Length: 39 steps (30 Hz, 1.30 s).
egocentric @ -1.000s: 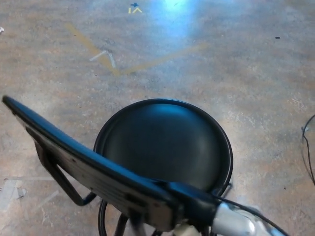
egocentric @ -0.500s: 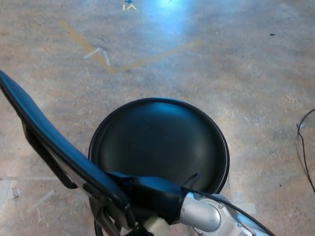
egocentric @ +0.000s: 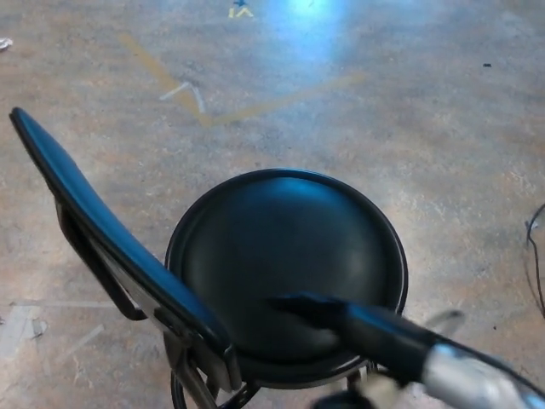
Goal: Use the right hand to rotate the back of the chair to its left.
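Chair back [egocentric: 102,226]: black padded bar, at the left of the head view, its long axis running from the upper-left edge down toward the bottom centre. Its lower end stands just beside the seat's near-left rim, with a metal bracket [egocentric: 102,273] beneath it.

Seat [egocentric: 285,260]: 1 round black pad, at the centre of the view, on a bare concrete floor [egocentric: 409,128] with faded yellow tape lines [egocentric: 170,85] toward the top edge.

Right hand [egocentric: 311,308]: dark and blurred, reaching in from the bottom-right corner over the near part of the seat. It holds nothing visible; whether the fingers are spread or curled cannot be told. It lies apart from the chair back, which sits to its left.

Left hand: not in view, so the right is the only 1 near.

Cable [egocentric: 535,256]: thin black loop at the right edge.

Judgement: the back already points well left; any further turn needs the hand to travel left to its lower end.
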{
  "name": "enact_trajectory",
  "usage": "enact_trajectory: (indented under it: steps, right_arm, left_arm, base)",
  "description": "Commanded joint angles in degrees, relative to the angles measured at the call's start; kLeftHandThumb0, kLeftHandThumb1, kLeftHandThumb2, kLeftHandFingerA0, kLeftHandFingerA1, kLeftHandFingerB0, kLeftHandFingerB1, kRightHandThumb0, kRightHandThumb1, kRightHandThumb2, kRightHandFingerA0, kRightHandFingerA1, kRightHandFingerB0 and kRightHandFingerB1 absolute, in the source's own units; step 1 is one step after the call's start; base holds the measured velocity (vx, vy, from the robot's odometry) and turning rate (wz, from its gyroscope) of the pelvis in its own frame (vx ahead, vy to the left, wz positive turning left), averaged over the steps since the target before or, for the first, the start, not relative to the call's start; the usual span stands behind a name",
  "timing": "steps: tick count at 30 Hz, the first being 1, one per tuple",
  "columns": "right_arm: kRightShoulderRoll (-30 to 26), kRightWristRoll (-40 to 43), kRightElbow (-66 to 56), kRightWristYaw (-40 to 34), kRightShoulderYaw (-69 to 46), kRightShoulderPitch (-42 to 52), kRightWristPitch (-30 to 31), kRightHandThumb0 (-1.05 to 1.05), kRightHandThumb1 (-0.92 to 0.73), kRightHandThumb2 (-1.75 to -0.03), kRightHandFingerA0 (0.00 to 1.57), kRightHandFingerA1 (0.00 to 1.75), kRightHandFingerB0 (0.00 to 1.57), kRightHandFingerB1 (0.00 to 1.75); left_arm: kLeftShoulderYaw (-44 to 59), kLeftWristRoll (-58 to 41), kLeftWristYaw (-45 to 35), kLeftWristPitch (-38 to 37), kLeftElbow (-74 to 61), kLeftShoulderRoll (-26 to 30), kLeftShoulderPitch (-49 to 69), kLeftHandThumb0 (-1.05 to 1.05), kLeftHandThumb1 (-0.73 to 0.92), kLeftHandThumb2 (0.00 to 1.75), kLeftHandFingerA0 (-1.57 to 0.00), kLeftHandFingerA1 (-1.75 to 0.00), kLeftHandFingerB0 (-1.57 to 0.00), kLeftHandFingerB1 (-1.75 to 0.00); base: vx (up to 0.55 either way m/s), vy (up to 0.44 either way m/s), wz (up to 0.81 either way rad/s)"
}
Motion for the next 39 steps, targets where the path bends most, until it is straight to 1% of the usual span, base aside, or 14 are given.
enact_trajectory:
  steps: [1, 2, 3, 6, 7, 8, 9, 14, 15, 17, 18, 20, 21, 39]
  right_arm:
    - [-4.4, 1.1, -0.8, -4.6, -5.1, 5.9, -6.0, -1.05, -0.68, -0.66, 0.0, 0.23, 0.0, 0.24]
    - [-6.0, 3.4, 8.3, -11.9, -11.1, 7.7, -10.0, -1.05, -0.55, -1.03, 0.0, 0.62, 0.0, 0.55]
    - [-6.6, 4.2, 12.3, -15.0, -13.8, 8.4, -11.9, -1.05, -0.55, -1.03, 0.0, 0.62, 0.0, 0.55]
    - [-6.1, 3.4, 13.7, -15.1, -14.7, 8.0, -13.4, -1.05, -0.55, -1.03, 0.0, 0.62, 0.0, 0.55]
    - [-4.6, 5.8, 21.9, -19.1, -18.1, 7.4, -13.2, -1.05, -0.8, -0.72, 0.0, 0.65, 0.0, 0.49]
    - [-2.8, 8.7, 31.8, -24.2, -22.2, 6.6, -12.9, -1.05, -0.8, -0.72, 0.0, 0.65, 0.0, 0.49]
    - [-1.9, 10.4, 35.7, -24.8, -24.3, 6.0, -12.9, -1.05, -0.82, -0.73, 0.0, 0.62, 0.0, 0.44]
    - [-1.2, 10.5, 40.3, -24.9, -26.5, 4.8, -12.9, -1.05, -0.86, -0.76, 0.0, 0.64, 0.0, 0.42]
    - [-0.5, 11.1, 42.7, -23.9, -27.4, 4.1, -10.2, -1.05, -0.86, -0.77, 0.0, 0.77, 0.0, 0.57]
    - [0.6, 11.7, 46.6, -22.5, -29.1, 2.9, -6.3, -1.05, -0.86, -0.77, 0.0, 0.77, 0.0, 0.57]
    - [1.0, 10.6, 47.6, -23.3, -28.5, 2.5, -4.0, -1.05, -0.89, -0.8, 0.0, 0.97, 0.0, 0.65]
    - [1.8, 8.7, 49.6, -24.6, -27.9, 1.7, -0.8, -1.05, -0.89, -0.8, 0.0, 0.97, 0.0, 0.65]
    - [2.2, 8.7, 50.2, -24.5, -28.2, 1.5, 0.3, -1.05, -0.9, -0.82, 0.0, 1.1, 0.0, 0.73]
    - [2.9, 8.3, 52.1, -25.3, -28.5, 0.5, 1.9, -1.05, -0.9, -0.82, 0.0, 1.1, 0.0, 0.73]
  left_arm:
    - [0.1, 0.6, 0.3, -0.1, 0.2, 0.3, 0.9, -0.47, 0.75, 0.62, -0.56, -0.47, -0.48, -0.41]
    - [0.2, 0.4, 0.1, -0.1, 0.1, 0.4, 0.2, -0.49, 0.56, 0.96, -0.54, -0.65, -0.39, -0.54]
    - [0.2, 0.4, 0.0, 0.0, 0.0, 0.4, -0.1, -0.49, 0.56, 0.96, -0.54, -0.65, -0.39, -0.54]
    - [0.2, 0.4, 0.0, 0.0, 0.0, 0.4, -0.1, -0.49, 0.56, 0.96, -0.54, -0.65, -0.39, -0.54]
    - [0.1, 0.5, 0.2, 0.0, 0.1, 0.1, 0.0, -0.51, 0.68, 0.6, -0.57, -0.49, -0.5, -0.41]
    - [0.0, 0.6, 0.4, 0.1, 0.2, -0.1, 0.2, -0.51, 0.68, 0.6, -0.57, -0.49, -0.5, -0.41]
    - [-0.2, 0.7, 0.4, 0.0, 0.1, -0.2, 0.2, -0.5, 0.69, 0.61, -0.56, -0.49, -0.51, -0.41]
    - [-1.2, 1.5, 0.7, -0.2, 0.1, -0.3, 0.4, -0.53, 0.66, 0.63, -0.57, -0.52, -0.49, -0.42]
    - [-0.9, 1.2, 0.5, -0.1, 0.2, -0.3, 0.4, -0.47, 0.7, 0.61, -0.57, -0.48, -0.51, -0.41]
    - [-0.5, 0.7, 0.4, 0.0, 0.2, -0.3, 0.4, -0.47, 0.7, 0.61, -0.57, -0.48, -0.51, -0.41]
    - [-0.6, 0.8, 0.4, 0.0, 0.2, -0.3, 0.4, -0.46, 0.74, 0.62, -0.57, -0.48, -0.51, -0.41]
    - [-0.8, 1.0, 0.5, 0.0, 0.3, -0.2, 0.4, -0.46, 0.74, 0.62, -0.57, -0.48, -0.51, -0.41]
    - [-0.8, 1.0, 0.5, 0.0, 0.3, -0.2, 0.4, -0.46, 0.74, 0.62, -0.57, -0.48, -0.51, -0.41]
    - [-0.8, 1.0, 0.5, -0.1, 0.3, -0.3, 0.5, -0.46, 0.74, 0.62, -0.57, -0.48, -0.51, -0.41]
  base:
    - [0.0, 0.0, 0.0]
    - [0.0, 0.0, -0.1]
    - [0.0, 0.0, 0.0]
    - [0.0, 0.0, 0.0]
    - [0.0, 0.0, 0.0]
    - [0.0, 0.0, 0.0]
    - [0.0, 0.0, 0.0]
    - [0.0, 0.0, 0.0]
    - [0.0, 0.0, 0.0]
    - [0.0, 0.0, 0.0]
    - [0.0, 0.0, 0.0]
    - [0.0, 0.0, 0.0]
    - [0.0, 0.0, 0.0]
    - [0.0, 0.0, 0.0]
